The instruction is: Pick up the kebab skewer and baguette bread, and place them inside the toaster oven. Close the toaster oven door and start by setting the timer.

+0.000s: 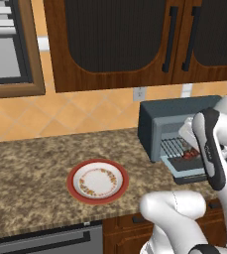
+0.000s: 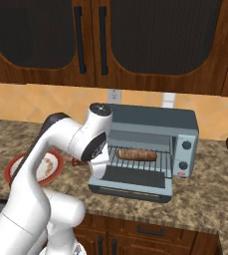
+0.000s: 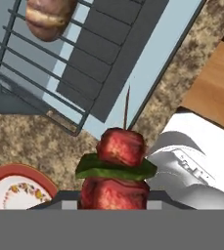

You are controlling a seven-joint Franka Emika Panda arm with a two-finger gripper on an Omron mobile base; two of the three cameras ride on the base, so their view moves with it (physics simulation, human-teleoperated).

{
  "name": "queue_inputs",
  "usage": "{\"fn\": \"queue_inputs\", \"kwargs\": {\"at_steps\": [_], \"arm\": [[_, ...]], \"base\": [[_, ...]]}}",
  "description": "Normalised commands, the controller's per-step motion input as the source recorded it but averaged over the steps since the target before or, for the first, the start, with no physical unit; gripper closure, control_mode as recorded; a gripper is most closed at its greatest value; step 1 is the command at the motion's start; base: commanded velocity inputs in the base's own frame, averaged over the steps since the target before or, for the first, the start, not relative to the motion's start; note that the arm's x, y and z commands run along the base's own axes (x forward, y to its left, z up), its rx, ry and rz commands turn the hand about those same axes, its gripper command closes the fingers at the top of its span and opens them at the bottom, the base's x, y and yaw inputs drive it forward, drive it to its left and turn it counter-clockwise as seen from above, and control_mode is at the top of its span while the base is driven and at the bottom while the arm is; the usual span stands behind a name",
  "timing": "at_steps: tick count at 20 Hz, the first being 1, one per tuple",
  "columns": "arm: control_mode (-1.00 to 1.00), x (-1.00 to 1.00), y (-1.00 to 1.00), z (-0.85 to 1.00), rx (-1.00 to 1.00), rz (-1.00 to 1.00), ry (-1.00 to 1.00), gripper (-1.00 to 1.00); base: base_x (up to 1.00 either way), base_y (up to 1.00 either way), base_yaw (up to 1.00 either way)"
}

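Claw [image 3: 114, 193] clamped on the skewer [image 3: 116, 166], held above the open oven door [image 3: 133, 53] — stick tip pointing toward the rack [image 3: 30, 63], where the loaf [image 3: 47, 17] lies crosswise.

Kitchen counter stock, counted by kind.
One toaster oven [image 2: 150, 124] with one drop-down door [image 2: 133, 180], one wire rack [image 2: 140, 162] and two knobs [image 2: 186, 145]; one baguette bread [image 2: 136, 155]; one kebab skewer [image 3: 116, 168] bearing two red chunks and one green slice; one red-rimmed plate [image 1: 98, 181]; one wall outlet [image 1: 139, 93]; two dark upper cabinet handles [image 1: 171, 38].
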Motion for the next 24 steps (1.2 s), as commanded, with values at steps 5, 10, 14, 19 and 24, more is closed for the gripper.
{"fn": "queue_inputs", "kwargs": {"at_steps": [5,10,14,19,24], "arm": [[-1.0,0.04,-0.64,0.0,0.04,-0.15,-0.08,1.0],[-1.0,0.24,-0.45,-0.04,0.0,-0.08,-0.15,1.0],[-1.0,0.21,-0.33,-0.21,-0.06,-0.13,-0.15,1.0],[-1.0,0.33,-0.18,-0.19,-0.09,-0.24,-0.13,1.0],[-1.0,0.44,-0.15,-0.1,0.0,-0.2,-0.09,1.0]], "base": [[0.0,0.0,0.0],[0.0,0.0,0.0],[0.0,0.0,0.0],[0.0,0.0,0.0],[0.0,0.0,0.0]]}}
